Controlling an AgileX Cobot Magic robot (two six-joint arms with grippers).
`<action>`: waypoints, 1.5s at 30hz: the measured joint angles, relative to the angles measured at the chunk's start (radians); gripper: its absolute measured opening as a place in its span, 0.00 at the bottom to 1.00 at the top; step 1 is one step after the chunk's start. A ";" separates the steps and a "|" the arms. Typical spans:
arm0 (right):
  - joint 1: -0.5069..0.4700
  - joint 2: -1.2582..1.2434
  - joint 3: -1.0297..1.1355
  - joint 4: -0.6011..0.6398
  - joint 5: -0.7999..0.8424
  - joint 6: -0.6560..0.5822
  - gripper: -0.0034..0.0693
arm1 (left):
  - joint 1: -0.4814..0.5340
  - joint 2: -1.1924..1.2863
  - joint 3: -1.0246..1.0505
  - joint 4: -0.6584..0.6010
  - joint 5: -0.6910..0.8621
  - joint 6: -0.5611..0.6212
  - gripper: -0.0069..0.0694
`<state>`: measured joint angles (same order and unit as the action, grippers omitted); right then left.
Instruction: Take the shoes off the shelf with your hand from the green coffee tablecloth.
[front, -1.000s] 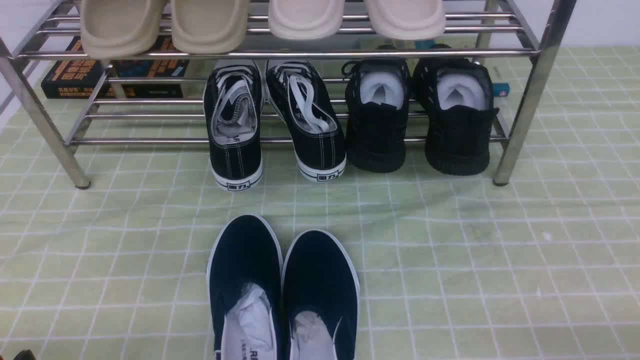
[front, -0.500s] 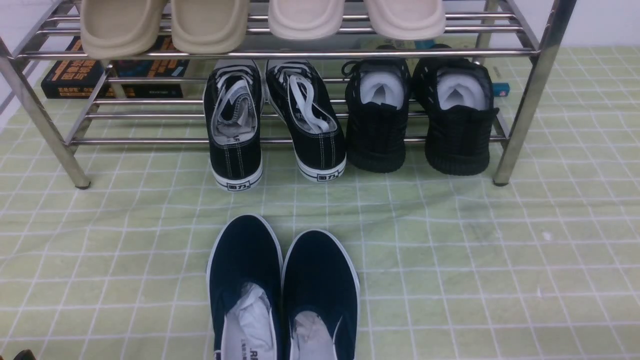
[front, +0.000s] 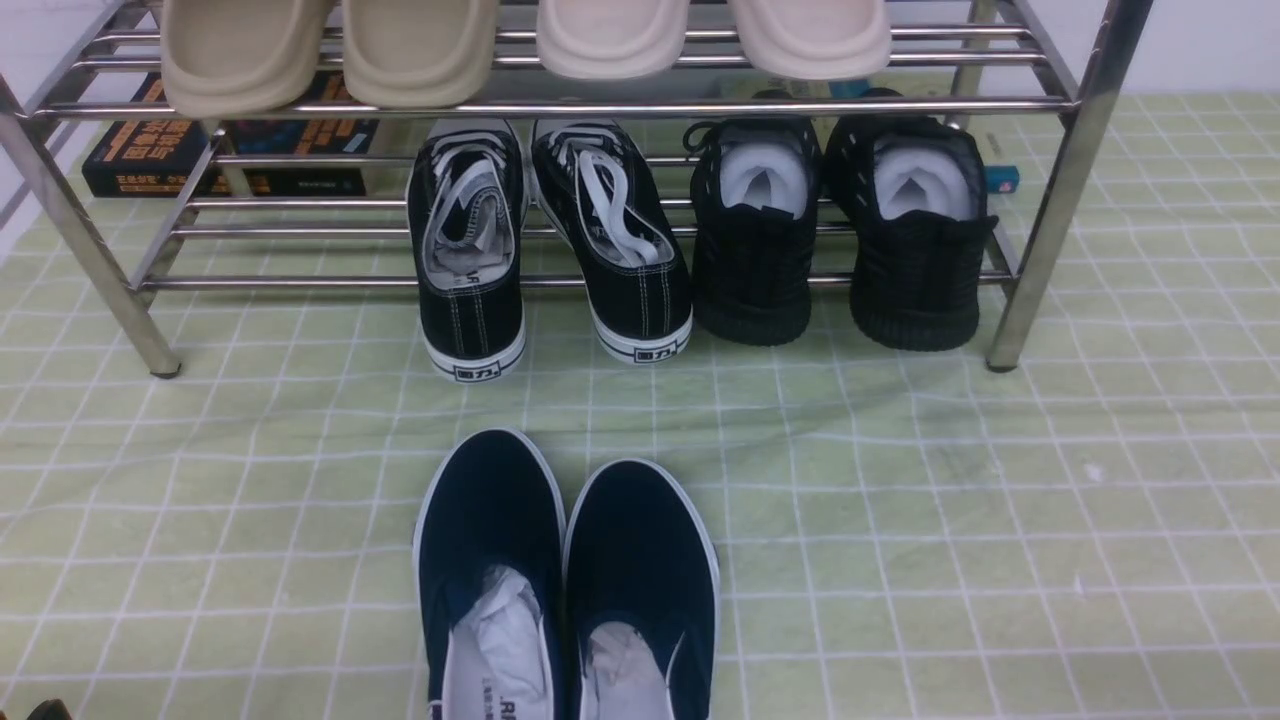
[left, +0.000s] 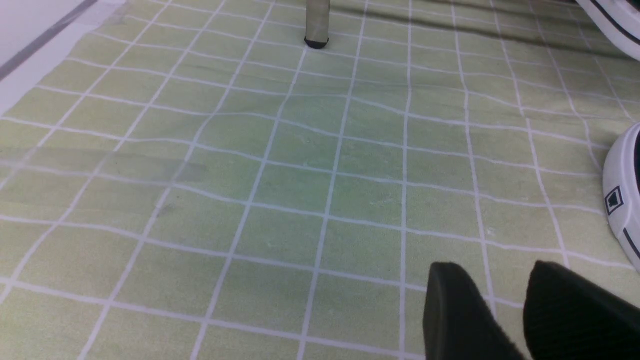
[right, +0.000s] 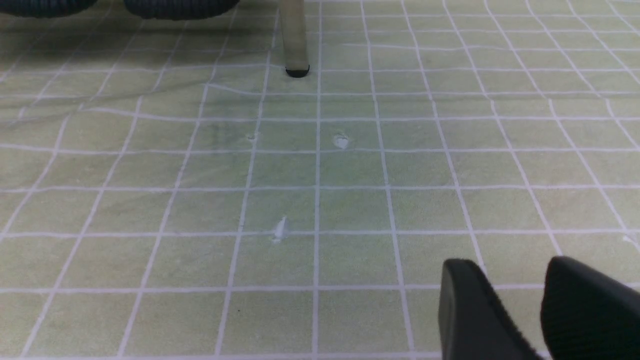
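The shoes, a pair of all-black knit sneakers (front: 755, 250) (front: 915, 250) with white paper stuffing, sit at the right end of the lower tier of the steel shelf (front: 1050, 200), heels toward me. Their soles show at the edge of the right wrist view (right: 175, 6), beside a shelf leg (right: 295, 45). The green tablecloth (front: 1000, 520) lies under everything. Only the tip of my left gripper shows in the front view. My left gripper (left: 492, 272) is open and empty just above the cloth. My right gripper (right: 507, 267) is open and empty above the cloth, well short of the shelf leg.
Black canvas lace-ups (front: 470, 250) (front: 620, 240) sit left of the sneakers on the same tier. Beige slippers (front: 330, 50) fill the top tier. Navy slip-ons (front: 560, 590) stand on the cloth in front. Books (front: 150, 150) lie behind the shelf. A white-edged sole (left: 622, 185) lies near my left gripper.
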<state>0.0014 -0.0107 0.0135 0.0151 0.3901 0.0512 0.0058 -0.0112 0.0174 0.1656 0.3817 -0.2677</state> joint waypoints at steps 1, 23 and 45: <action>0.000 0.000 0.000 0.000 0.000 0.000 0.38 | 0.000 0.000 0.000 0.000 0.000 0.000 0.41; 0.000 0.000 0.001 0.383 0.012 0.147 0.38 | 0.000 0.000 0.000 0.000 0.000 0.000 0.41; 0.000 0.290 -0.451 0.499 0.129 -0.103 0.03 | 0.000 0.000 0.000 0.000 0.000 0.000 0.41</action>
<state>0.0014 0.2797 -0.4370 0.5139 0.5189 -0.0516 0.0058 -0.0112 0.0174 0.1656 0.3817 -0.2677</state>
